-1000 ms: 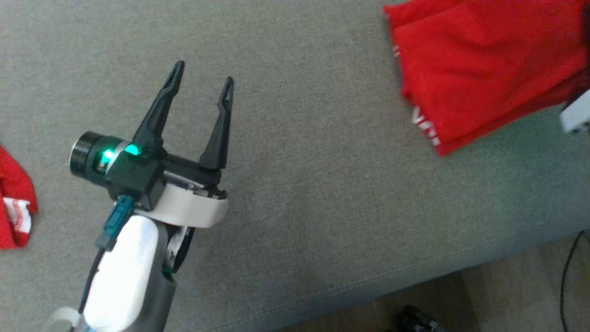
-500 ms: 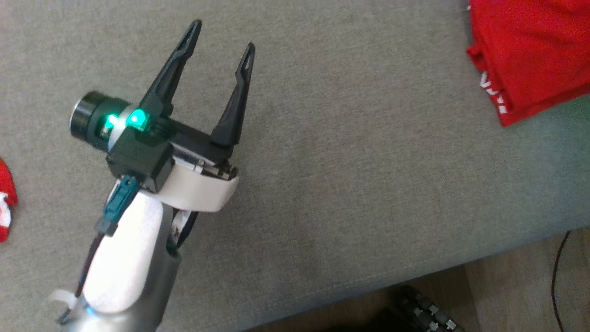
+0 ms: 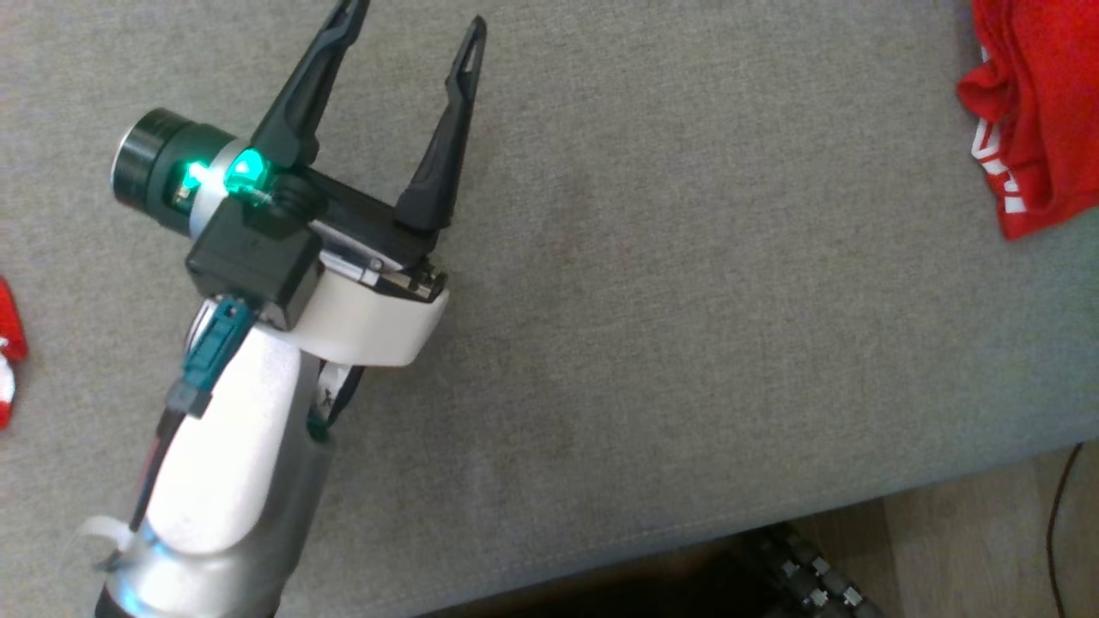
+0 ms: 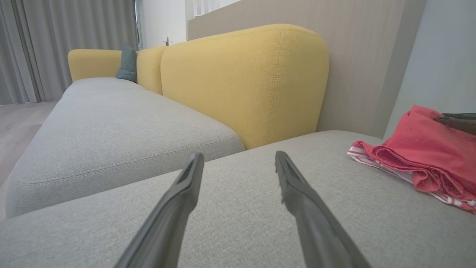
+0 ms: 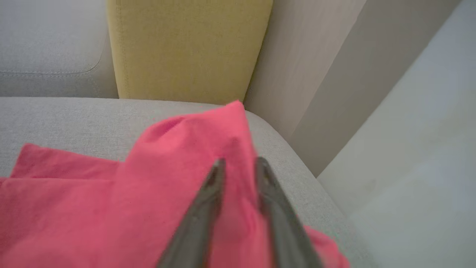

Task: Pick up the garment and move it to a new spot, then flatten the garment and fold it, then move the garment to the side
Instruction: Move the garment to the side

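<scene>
The garment [image 3: 1039, 112] is red with white striped trim and lies bunched on the grey sofa seat [image 3: 687, 300] at the far right. In the right wrist view my right gripper [image 5: 240, 162] hovers over the garment [image 5: 111, 193], fingers parted by a narrow gap, with a raised fold of red cloth between them. My left gripper [image 3: 412, 17] stands open and empty over bare seat, well left of the garment. The left wrist view shows its fingers spread wide [image 4: 238, 155], the garment [image 4: 420, 149] to the right, and the right gripper's fingers [image 4: 457, 121] on top of it.
Another red and white cloth [image 3: 7, 343] peeks in at the left edge. A yellow backrest [image 4: 241, 82] rises behind the seat, with a wall beside it. The seat's front edge drops to a wooden floor [image 3: 987, 541] with a black cable [image 3: 1060, 515].
The whole head view has shifted, so the camera has turned; the garment now lies farther right and partly cut off. The left gripper stays open and sits higher in the view.
</scene>
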